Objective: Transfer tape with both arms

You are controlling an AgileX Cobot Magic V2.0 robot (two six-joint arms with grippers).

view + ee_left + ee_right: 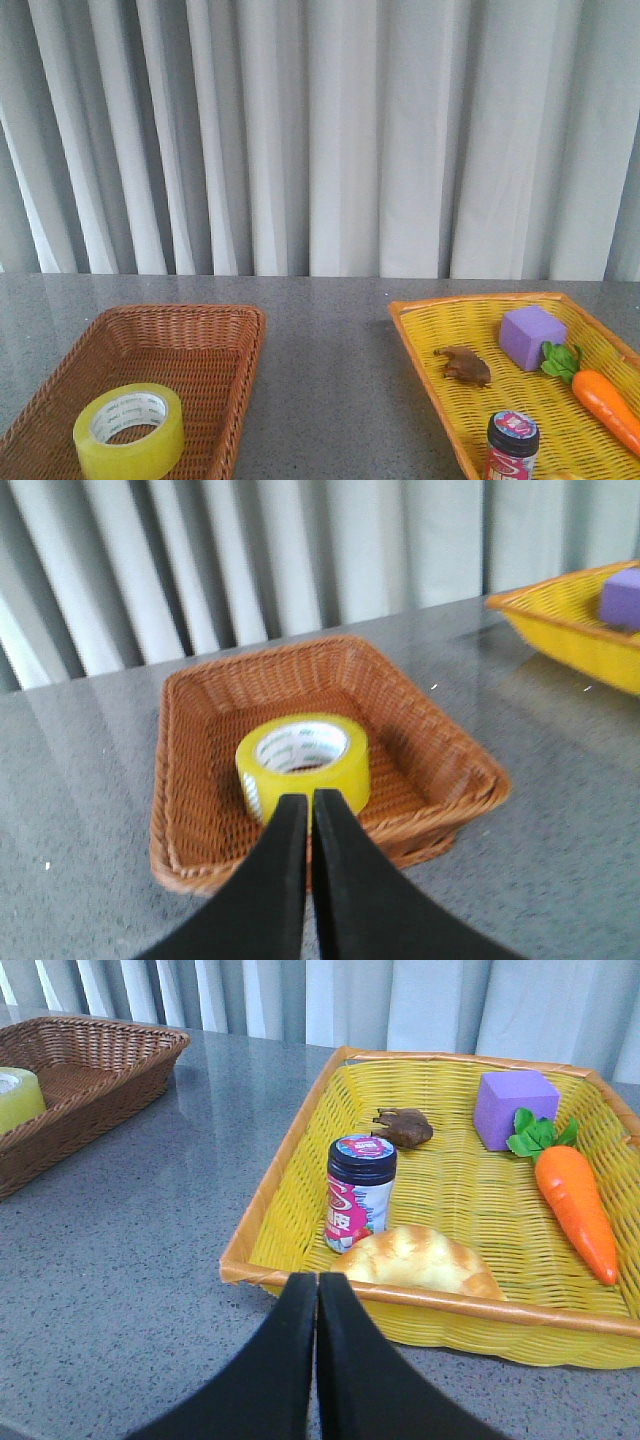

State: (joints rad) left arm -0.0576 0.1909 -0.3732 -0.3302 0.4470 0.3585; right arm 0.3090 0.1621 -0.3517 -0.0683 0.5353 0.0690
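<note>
A roll of yellow-green tape (129,430) with a white printed core lies flat in the brown wicker basket (225,335) at the front left. In the left wrist view the tape (304,763) sits just beyond my left gripper (309,800), whose black fingers are shut with nothing between them, short of the basket's near rim (440,825). My right gripper (317,1280) is also shut and empty, hovering over the table just outside the yellow basket's near rim (440,1302). An edge of the tape (18,1098) also shows in the right wrist view. Neither gripper appears in the front view.
The yellow basket (430,345) at the right holds a dark jar with a pink label (512,446), a purple cube (532,337), a carrot (603,402), a small brown figure (464,365) and a bread roll (415,1257). Grey curtains hang behind the table.
</note>
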